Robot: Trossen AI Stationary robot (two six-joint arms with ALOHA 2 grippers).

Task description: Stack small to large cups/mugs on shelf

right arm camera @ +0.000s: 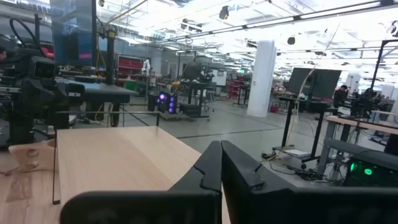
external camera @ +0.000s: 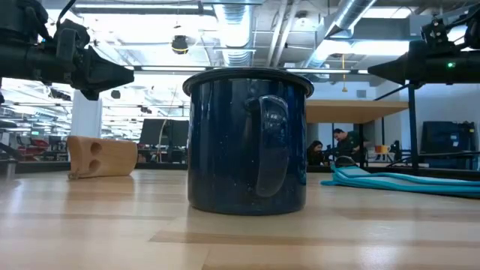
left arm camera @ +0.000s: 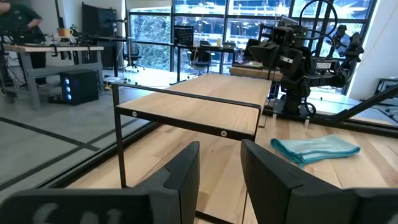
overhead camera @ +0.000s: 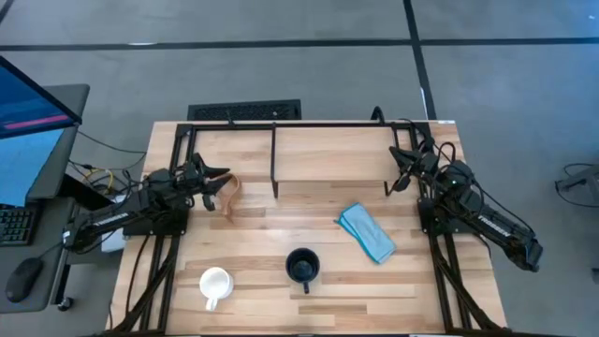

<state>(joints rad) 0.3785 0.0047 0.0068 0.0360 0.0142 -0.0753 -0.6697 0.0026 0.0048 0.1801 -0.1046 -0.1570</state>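
Mugs unstacked, shelf (overhead camera: 318, 154) bare.
White (overhead camera: 215, 284), navy (overhead camera: 301, 267), tan (overhead camera: 227, 195) scattered on surface; left end effector (overhead camera: 223, 178) apart, right end effector (overhead camera: 398, 168) together.

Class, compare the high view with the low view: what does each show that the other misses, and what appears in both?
Only the high view shows the white mug and the full outline of the shelf. Only the low view shows people seated in the room beyond the table. Both show the dark navy mug upright, the tan-brown mug upright, and the light blue cloth.
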